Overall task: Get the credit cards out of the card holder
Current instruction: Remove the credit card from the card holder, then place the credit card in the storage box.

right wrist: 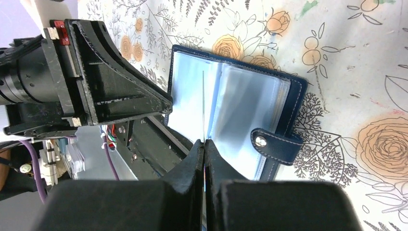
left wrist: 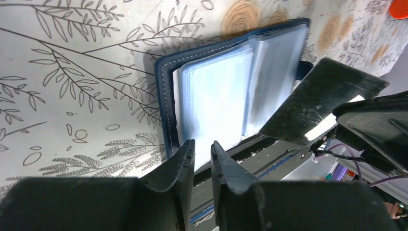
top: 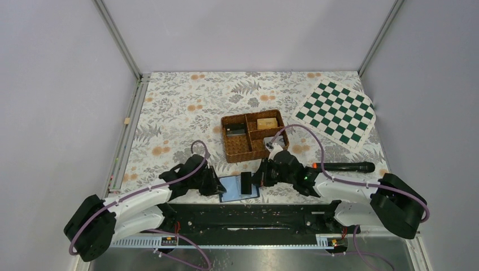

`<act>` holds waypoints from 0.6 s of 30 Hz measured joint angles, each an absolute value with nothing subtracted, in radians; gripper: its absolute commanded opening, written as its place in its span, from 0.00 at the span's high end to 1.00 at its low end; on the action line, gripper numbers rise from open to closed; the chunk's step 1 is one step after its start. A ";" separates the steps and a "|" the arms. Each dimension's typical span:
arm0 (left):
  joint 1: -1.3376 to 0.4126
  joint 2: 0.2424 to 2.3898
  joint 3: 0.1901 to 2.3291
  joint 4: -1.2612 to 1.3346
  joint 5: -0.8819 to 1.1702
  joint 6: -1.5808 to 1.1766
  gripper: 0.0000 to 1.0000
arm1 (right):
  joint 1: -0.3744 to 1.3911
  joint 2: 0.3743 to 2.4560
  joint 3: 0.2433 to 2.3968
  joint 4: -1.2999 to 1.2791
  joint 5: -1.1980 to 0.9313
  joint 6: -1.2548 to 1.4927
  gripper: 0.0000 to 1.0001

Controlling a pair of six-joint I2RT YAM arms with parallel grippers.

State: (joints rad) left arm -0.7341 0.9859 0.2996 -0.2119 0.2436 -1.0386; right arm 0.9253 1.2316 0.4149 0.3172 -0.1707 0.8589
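Navy holder (top: 236,191), open, at the table's (top: 181,113) near edge.
Right gripper (right wrist: 204,144) pressed shut on a black card (right wrist: 203,106); left gripper (left wrist: 202,154) narrowly parted at holder's left edge, grip unclear.

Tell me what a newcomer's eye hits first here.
The open card holder lies at the table's near edge with its light blue sleeves fanned, and both arms crowd onto it. The left gripper is slightly open at one edge, and the right gripper is shut on a black card. Behind sit a brown wicker tray and, far right, a green-and-white chessboard.
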 measured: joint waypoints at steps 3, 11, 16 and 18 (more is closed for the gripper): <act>-0.734 0.953 0.337 -0.277 0.228 -1.025 0.76 | 0.925 1.191 0.426 0.267 -0.165 0.838 1.00; -0.734 0.875 0.434 -0.321 0.226 -0.981 0.62 | 0.924 1.111 0.443 0.171 -0.159 0.802 1.00; -0.734 0.850 0.445 -0.294 0.247 -0.924 0.58 | 0.924 1.091 0.472 0.162 -0.170 0.788 1.00; -0.734 0.850 0.444 -0.266 0.267 -0.912 0.56 | 0.924 1.090 0.475 0.161 -0.175 0.787 1.00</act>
